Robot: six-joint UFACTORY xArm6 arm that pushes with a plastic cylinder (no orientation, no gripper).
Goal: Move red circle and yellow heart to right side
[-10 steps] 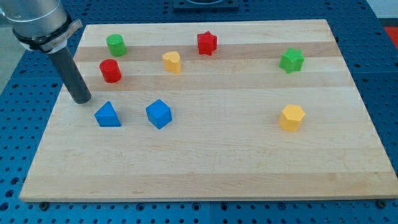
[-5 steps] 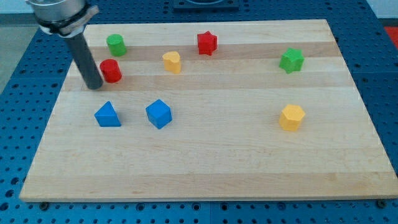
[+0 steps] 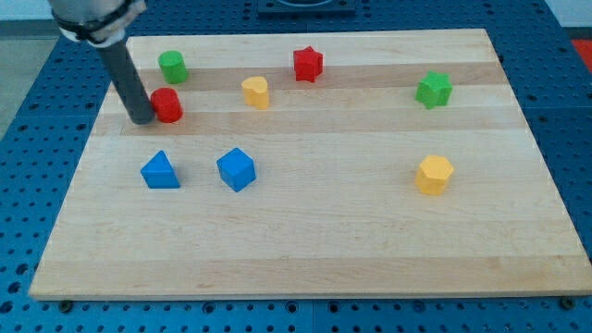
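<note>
The red circle (image 3: 167,104) sits on the wooden board (image 3: 314,231) at the upper left. My tip (image 3: 142,119) is right at its left side, touching or nearly touching it. The yellow heart (image 3: 256,92) lies to the right of the red circle, in the upper middle of the board, apart from the tip.
A green circle (image 3: 172,66) is just above the red circle. A red star (image 3: 308,64) is at the top middle, a green star (image 3: 433,89) at the upper right. A blue triangle (image 3: 160,171) and blue cube (image 3: 236,169) lie below. A yellow hexagon (image 3: 434,174) is at the right.
My tip has moved up and to the right, from left of the blue triangle to the red circle's left side. No block has visibly moved.
</note>
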